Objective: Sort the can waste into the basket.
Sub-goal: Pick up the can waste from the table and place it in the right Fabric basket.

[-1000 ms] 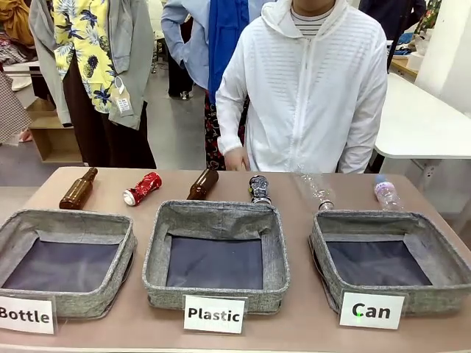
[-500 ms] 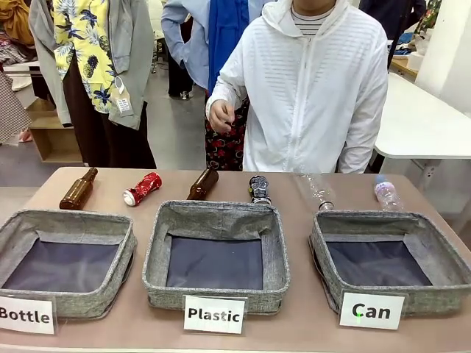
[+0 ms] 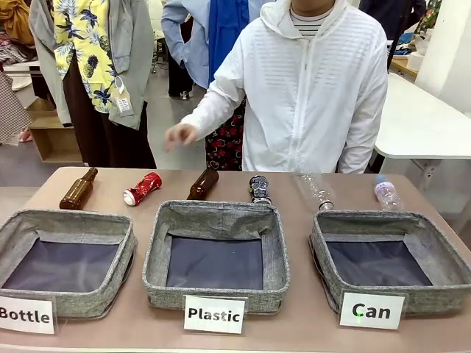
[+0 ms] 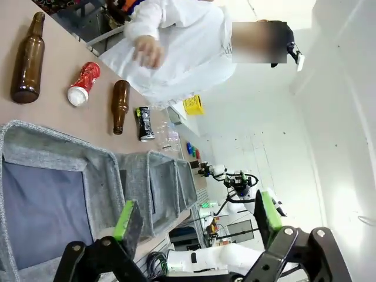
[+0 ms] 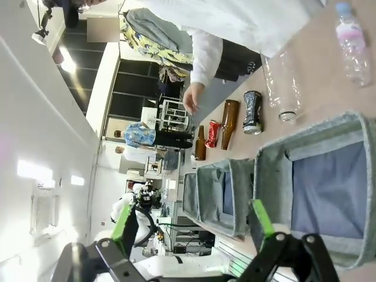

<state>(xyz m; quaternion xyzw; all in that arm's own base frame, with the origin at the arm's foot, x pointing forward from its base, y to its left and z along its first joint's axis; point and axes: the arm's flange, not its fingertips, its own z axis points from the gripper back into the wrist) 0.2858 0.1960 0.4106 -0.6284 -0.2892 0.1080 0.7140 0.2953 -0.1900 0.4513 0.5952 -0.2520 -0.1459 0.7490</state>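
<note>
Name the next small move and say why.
Probably move the open right fingers toward the black can: it lies nearest the empty Can basket, while the person's hand hovers nearer the red can.

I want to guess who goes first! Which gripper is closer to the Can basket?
Right. The right gripper hangs open by the Can basket; the left gripper is off at the Bottle basket, two baskets away.
</note>
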